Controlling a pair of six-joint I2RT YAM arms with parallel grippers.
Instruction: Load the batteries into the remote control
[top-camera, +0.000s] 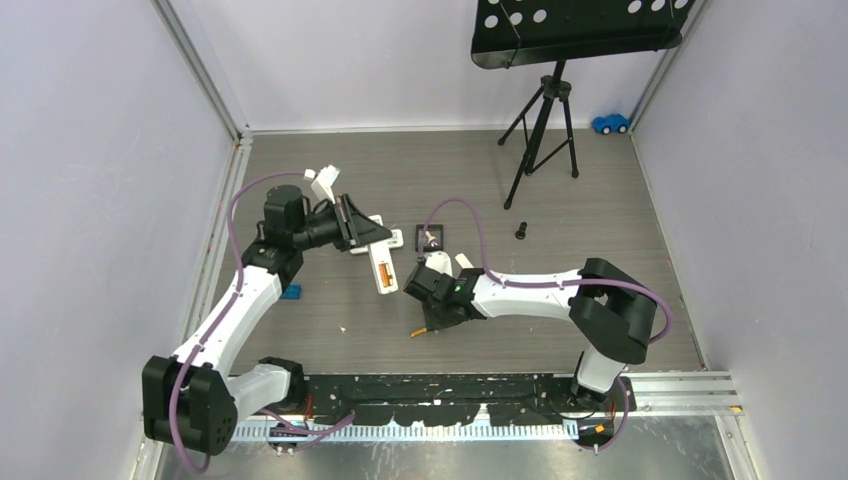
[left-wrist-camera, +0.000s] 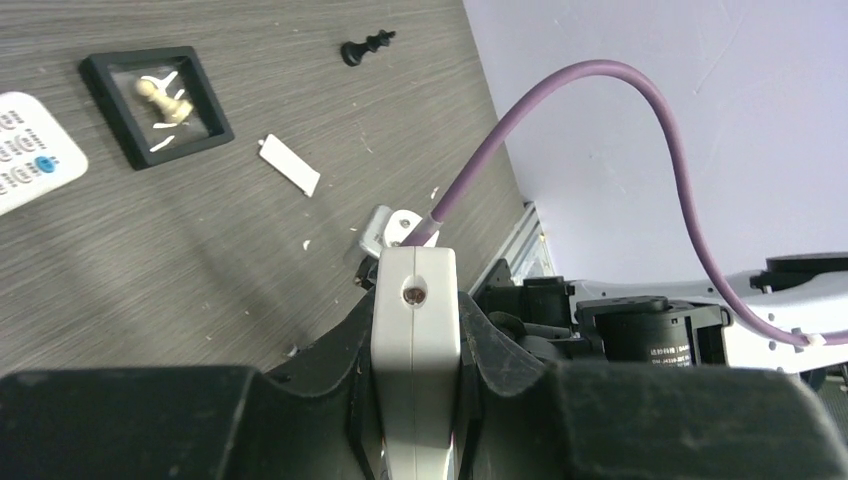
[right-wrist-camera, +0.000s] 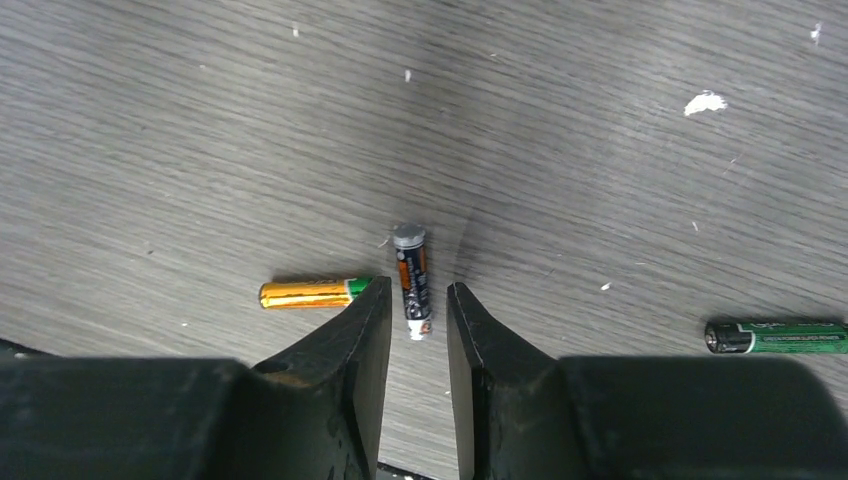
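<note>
The right hand (right-wrist-camera: 418, 325) is poised low over the bench (right-wrist-camera: 600, 150), its fingers set narrowly either side of a dark battery (right-wrist-camera: 411, 268). It is not pinched yet. An orange battery (right-wrist-camera: 305, 293) lies just beside and a green battery (right-wrist-camera: 780, 336) well apart. Each is judged light, hard, smooth and apt to roll, so best taken across its middle. The remote control (left-wrist-camera: 414, 280) is clamped in the left hand (left-wrist-camera: 415, 350).

A black music stand (top-camera: 545, 120) is standing on the far surface (top-camera: 600, 260), a blue toy car (top-camera: 610, 123) sitting nearby; a white pawn (left-wrist-camera: 163, 100) is resting inside a black frame (left-wrist-camera: 135, 58).
</note>
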